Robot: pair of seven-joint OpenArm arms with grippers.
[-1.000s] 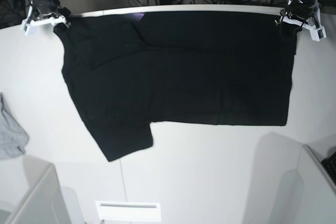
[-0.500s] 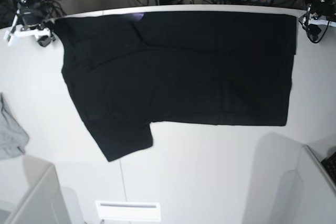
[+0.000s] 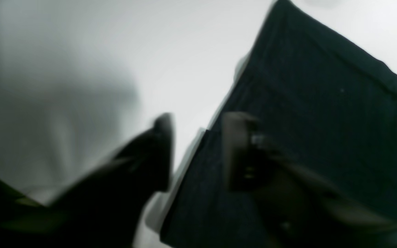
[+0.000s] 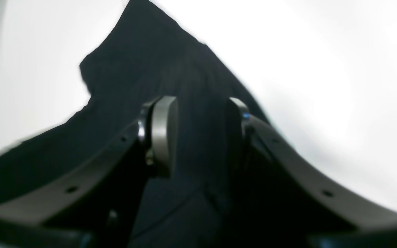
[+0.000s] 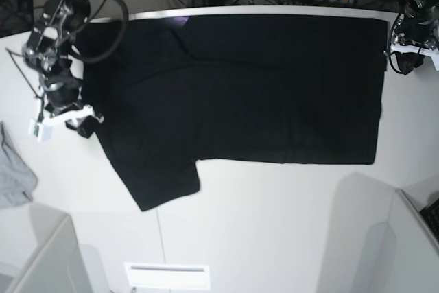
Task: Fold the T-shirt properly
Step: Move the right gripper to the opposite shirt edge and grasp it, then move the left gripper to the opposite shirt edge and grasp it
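T-shirt (image 5: pixel 233 94) lay spread flat and plain side up on the white desk (image 5: pixel 274 224), its top edge along the far rim and one sleeve trailing toward the near left of the base view. The step in hand looked like repositioning for the next fold, with neither edge lifted. The right pincer (image 4: pixel 198 137) stood at the sleeve-side edge with its jaws partly apart, dark cloth showing between them; whether they pinched it I could not tell. The left pincer (image 3: pixel 196 151), blurred, hung at the far corner of the hem side, one finger over bare desk and the other over cloth, a narrow gap between them and nothing clearly held. A grey cloth (image 5: pixel 14 176) lay apart at the desk's edge. Next, both pincers probably needed a firm hold on matching edges. Compared with half a second before, the right arm had swung from the far corner down along the sleeve side, while the left had barely shifted.
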